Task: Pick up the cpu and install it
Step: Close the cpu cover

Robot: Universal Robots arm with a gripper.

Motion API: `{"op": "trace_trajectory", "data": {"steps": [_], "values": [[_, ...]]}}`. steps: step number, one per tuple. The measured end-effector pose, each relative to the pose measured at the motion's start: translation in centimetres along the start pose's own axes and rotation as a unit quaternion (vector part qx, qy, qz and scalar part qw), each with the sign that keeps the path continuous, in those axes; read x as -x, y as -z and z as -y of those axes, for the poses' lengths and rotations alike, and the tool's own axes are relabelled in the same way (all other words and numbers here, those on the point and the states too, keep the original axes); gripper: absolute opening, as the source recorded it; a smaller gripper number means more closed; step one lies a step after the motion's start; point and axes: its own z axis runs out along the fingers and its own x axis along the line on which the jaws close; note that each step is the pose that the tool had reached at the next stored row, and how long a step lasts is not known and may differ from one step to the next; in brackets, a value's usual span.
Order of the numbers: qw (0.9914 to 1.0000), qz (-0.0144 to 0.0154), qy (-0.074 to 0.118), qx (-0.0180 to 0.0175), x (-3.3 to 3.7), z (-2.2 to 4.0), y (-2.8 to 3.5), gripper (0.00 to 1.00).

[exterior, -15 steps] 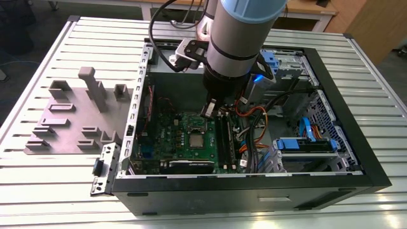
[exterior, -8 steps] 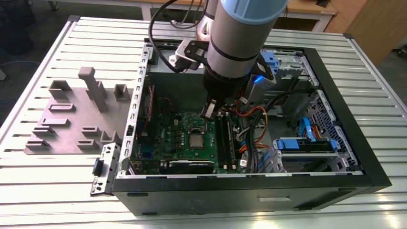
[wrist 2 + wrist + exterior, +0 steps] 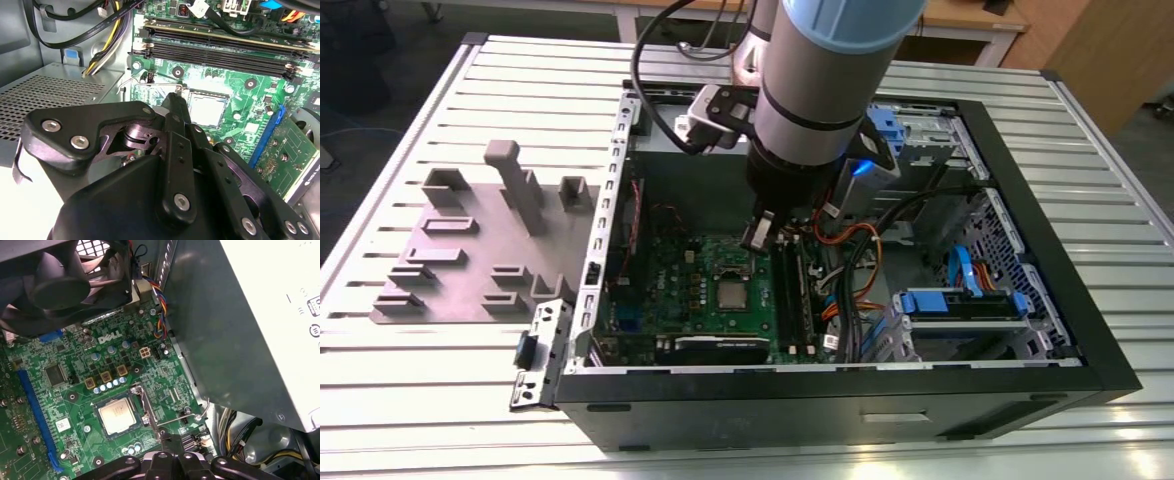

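Note:
The cpu [image 3: 731,293] is a small silvery square lying flat in the socket of the green motherboard [image 3: 678,268] inside the open computer case. It appears in both wrist views, in the first [image 3: 117,415] and in the second [image 3: 207,109], with the socket's metal frame and lever [image 3: 146,407] beside it. My gripper [image 3: 758,236] hangs from the arm a little above the board, just beyond the socket and apart from the cpu. Its black body [image 3: 170,165] takes up the near part of the second wrist view, and its edge [image 3: 172,460] also shows in the first wrist view.
The black case wall [image 3: 854,400] surrounds the board. Memory slots [image 3: 215,47], orange and black cables [image 3: 847,260] and blue drive bays [image 3: 961,300] lie at the exterior view's right. A black fan [image 3: 55,280] and grey power supply [image 3: 260,315] stand close. Grey holder blocks [image 3: 467,250] sit outside the case.

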Motion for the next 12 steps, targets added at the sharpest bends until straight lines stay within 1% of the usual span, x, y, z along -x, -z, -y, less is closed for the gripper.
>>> {"op": "trace_trajectory", "data": {"steps": [12], "values": [[1.0,0.0,0.0,0.0,-0.26,0.12,0.03,0.11]]}}
